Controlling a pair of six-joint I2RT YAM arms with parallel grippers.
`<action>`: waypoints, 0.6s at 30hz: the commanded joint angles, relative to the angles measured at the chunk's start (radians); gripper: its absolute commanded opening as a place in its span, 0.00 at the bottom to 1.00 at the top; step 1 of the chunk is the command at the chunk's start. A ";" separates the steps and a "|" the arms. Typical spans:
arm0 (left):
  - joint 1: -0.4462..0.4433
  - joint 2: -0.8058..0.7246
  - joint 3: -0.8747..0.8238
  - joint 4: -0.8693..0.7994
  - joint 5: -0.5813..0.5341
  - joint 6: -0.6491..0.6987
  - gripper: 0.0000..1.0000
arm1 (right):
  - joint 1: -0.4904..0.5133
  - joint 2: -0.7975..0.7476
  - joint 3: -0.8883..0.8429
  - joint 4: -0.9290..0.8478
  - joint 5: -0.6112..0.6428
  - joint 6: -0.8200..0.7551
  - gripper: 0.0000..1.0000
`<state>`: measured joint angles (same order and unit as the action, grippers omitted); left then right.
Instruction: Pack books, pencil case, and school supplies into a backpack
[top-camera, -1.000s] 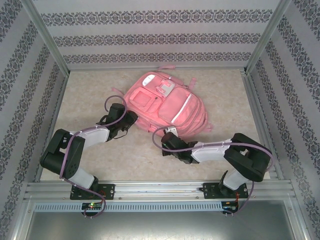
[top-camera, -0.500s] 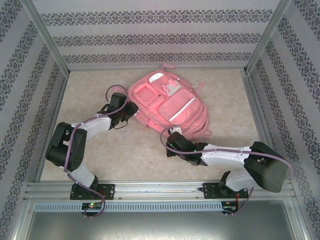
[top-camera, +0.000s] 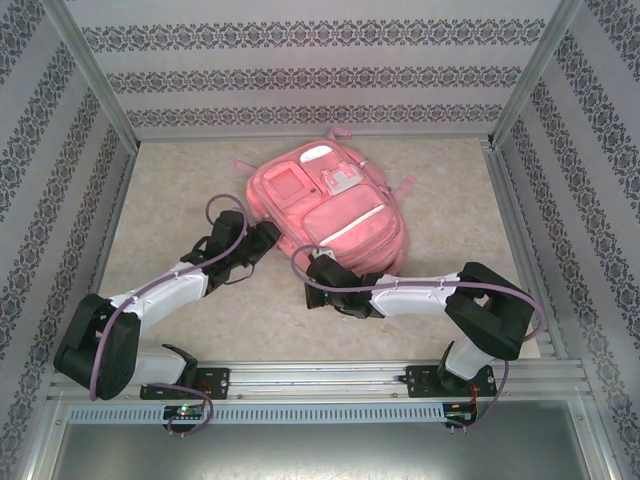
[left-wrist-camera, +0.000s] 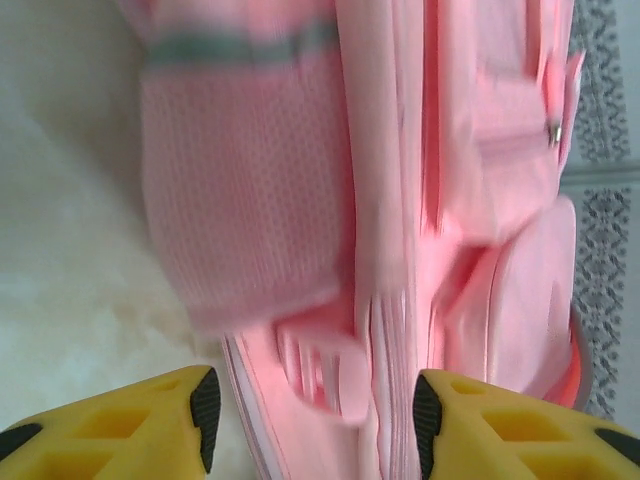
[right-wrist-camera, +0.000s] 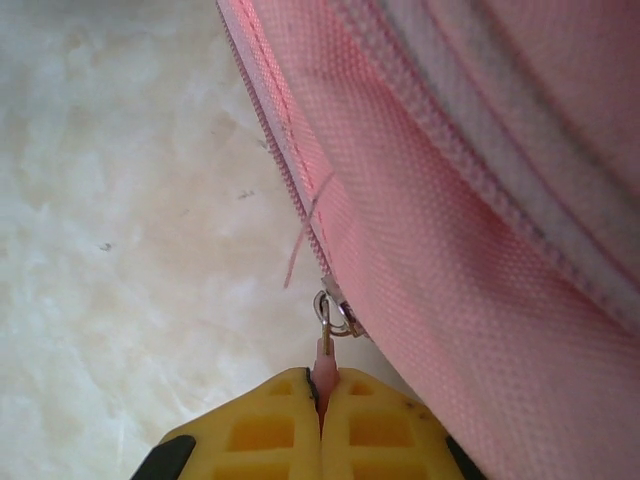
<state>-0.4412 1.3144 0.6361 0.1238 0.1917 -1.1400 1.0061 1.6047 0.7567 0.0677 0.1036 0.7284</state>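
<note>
The pink backpack (top-camera: 335, 215) lies flat mid-table, front pockets and a pale stripe facing up. At its near left corner my right gripper (top-camera: 318, 270) is shut on the small pink zipper pull (right-wrist-camera: 324, 355); in the right wrist view the gripper (right-wrist-camera: 322, 385) pinches the pull just below its metal ring. My left gripper (top-camera: 262, 238) sits at the bag's left side. Seen from the left wrist, that gripper (left-wrist-camera: 315, 420) stands open, with the bag's pink edge and a small tab (left-wrist-camera: 325, 370) between the fingers, unclamped. Books, pencil case and school supplies are out of view.
The beige tabletop (top-camera: 170, 200) has free room left and right of the bag. Patterned walls and metal frame posts (top-camera: 95, 85) enclose it on three sides. Both arms reach inward from the near rail (top-camera: 320, 380).
The backpack has turned. My right gripper moved left along its near edge, still pinching the zipper pull. My left gripper opened wider and shifted slightly nearer.
</note>
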 joint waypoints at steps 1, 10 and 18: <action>-0.038 0.013 -0.050 0.119 -0.005 -0.060 0.53 | 0.014 0.008 0.033 0.064 -0.043 0.035 0.00; -0.038 0.086 -0.145 0.311 0.004 -0.091 0.49 | 0.015 0.010 0.034 0.093 -0.061 0.071 0.00; -0.039 0.235 -0.164 0.511 0.030 -0.138 0.43 | 0.015 0.025 0.035 0.122 -0.073 0.092 0.00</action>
<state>-0.4763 1.4937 0.4862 0.4904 0.2081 -1.2423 1.0061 1.6196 0.7574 0.1200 0.0731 0.8066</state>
